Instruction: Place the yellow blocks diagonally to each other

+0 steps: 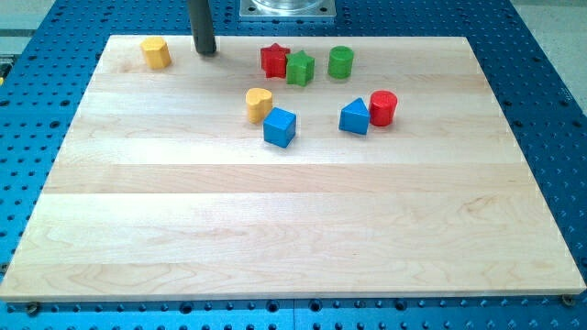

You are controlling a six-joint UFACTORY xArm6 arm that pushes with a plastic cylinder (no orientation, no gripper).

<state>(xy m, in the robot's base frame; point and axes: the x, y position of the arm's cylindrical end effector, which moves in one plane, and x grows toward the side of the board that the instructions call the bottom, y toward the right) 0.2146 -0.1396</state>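
Blocks look light and rigid, likely sliding easily on our bench (275, 238). We have no fingers, only my tip (206, 51), holding nothing, just right of the yellow hexagonal block (156, 52); the yellow heart block (259, 104) touches the blue cube (280, 126). We'd push flat sides.

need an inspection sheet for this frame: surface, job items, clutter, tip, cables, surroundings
Surface: wooden board, lower half bare.
Job's things: yellow hexagonal block at the top-left corner; yellow heart block near centre-top, touching the blue cube.
Clutter: red star against green star; green cylinder; blue triangular block beside red cylinder.
Grippers: none; my tip sits just right of the yellow hexagonal block, not touching.
Cables: nothing seen.
Surroundings: blue perforated table; metal mount at top.
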